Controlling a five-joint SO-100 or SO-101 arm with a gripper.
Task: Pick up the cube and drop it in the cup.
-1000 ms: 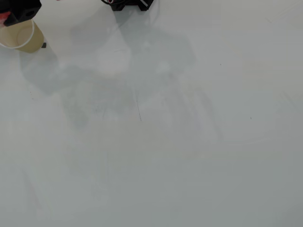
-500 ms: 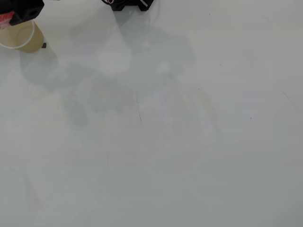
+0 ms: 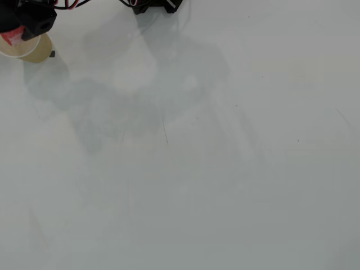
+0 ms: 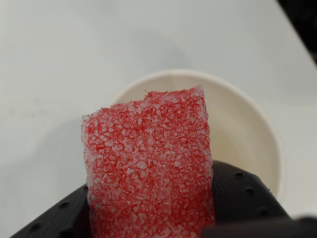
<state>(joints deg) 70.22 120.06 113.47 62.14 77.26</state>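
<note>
We see a pale, glossy white table [image 3: 225, 185] filling nearly the whole overhead view. Soft grey shadows pool across its upper left part, and a few thin dark scratches mark the middle. In the wrist view the same white surface runs to a straight edge at the upper right, with darkness beyond it.

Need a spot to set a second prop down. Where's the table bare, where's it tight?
In the overhead view, nearly the whole table is bare: everything right of and below the cup, down to the bottom and right edges. Only the top-left corner is tight: the gripper holds the cube over the cup. The arm base sits at the top edge.
</note>
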